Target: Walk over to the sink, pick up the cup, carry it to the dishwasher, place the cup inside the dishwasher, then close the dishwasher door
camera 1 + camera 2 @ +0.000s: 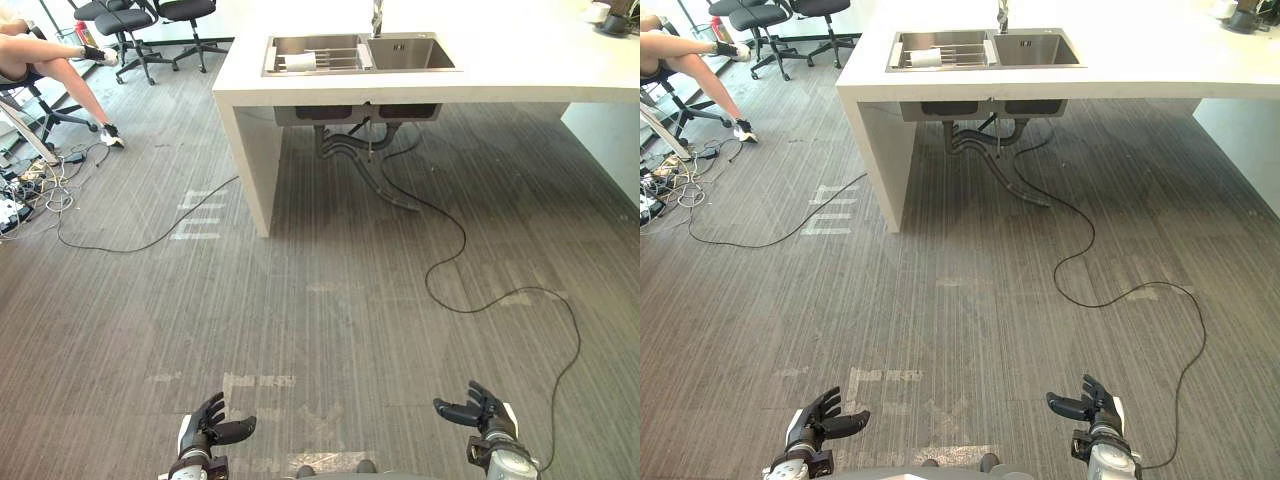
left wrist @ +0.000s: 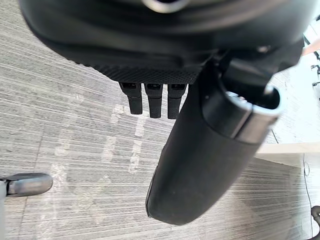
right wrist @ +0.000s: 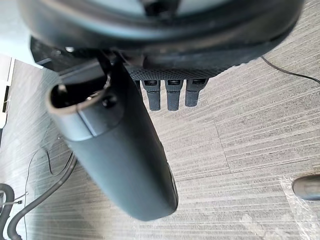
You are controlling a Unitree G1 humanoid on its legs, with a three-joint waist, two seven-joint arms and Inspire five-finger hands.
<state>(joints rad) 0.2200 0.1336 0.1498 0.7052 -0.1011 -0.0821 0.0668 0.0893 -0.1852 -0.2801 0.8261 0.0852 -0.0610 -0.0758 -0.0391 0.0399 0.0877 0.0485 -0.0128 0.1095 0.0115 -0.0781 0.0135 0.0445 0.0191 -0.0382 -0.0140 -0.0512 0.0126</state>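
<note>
We stand back on the grey floor (image 1: 330,300), well apart from the white counter (image 1: 520,60) ahead. The sink (image 1: 412,54) is set into its top, with the tap (image 1: 377,15) rising behind it. And there is the cup (image 1: 300,62): a small white one, lying on its side on the wire rack (image 1: 340,56) in the left-hand basin, its long axis running side to side across our view.

Down at the bottom edge, the left robot hand (image 1: 212,425) hangs low with fingers apart and relaxed, holding nothing. The right robot hand (image 1: 483,410) mirrors it, fingers spread and empty, with bare floor beneath.

From both hands the cup lies far ahead and up on the counter, roughly between them but a touch to the left. We judge the left one slightly nearer, though neither can reach it until we walk up.

Any lettering on the cup is too small for us to read. Off to the far left, a seated person's legs (image 1: 60,60) show beside office chairs (image 1: 130,20).
</note>
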